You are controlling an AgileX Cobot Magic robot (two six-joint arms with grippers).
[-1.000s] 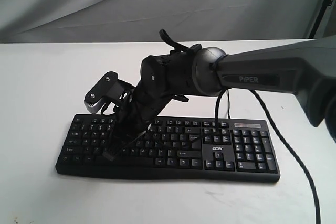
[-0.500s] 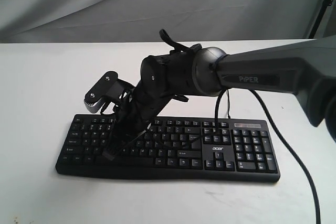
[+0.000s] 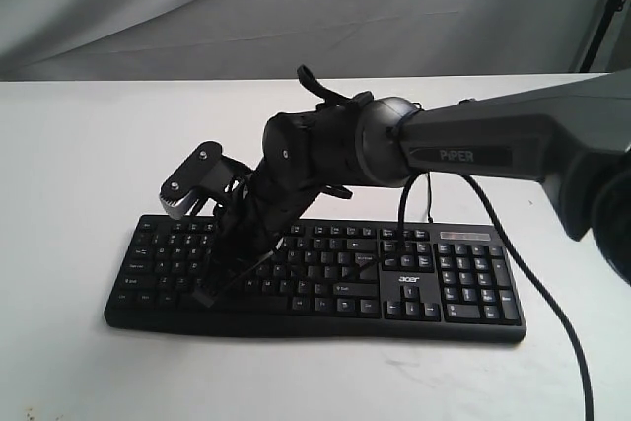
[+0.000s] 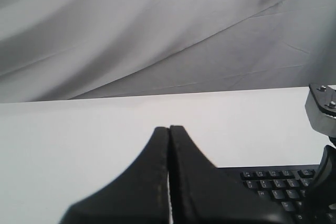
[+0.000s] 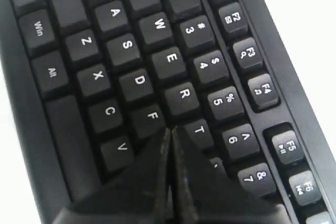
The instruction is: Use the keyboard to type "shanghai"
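Right jaws clenched empty over wide black plastic keyboard (image 3: 325, 288).
They point beside the F key (image 5: 152, 115); left jaws clenched too.

White table (image 3: 69, 145); grey cloth backdrop (image 3: 197, 7)

Right arm (image 3: 473, 145) stretches leftward, wrist (image 3: 296, 150) pitched down, right end effector (image 3: 209, 293) closed; left end effector (image 4: 169, 129) closed.

Matt black plastic keyboard (image 3: 463, 283), smooth white table (image 3: 69, 145), creased grey cloth (image 3: 148, 7)
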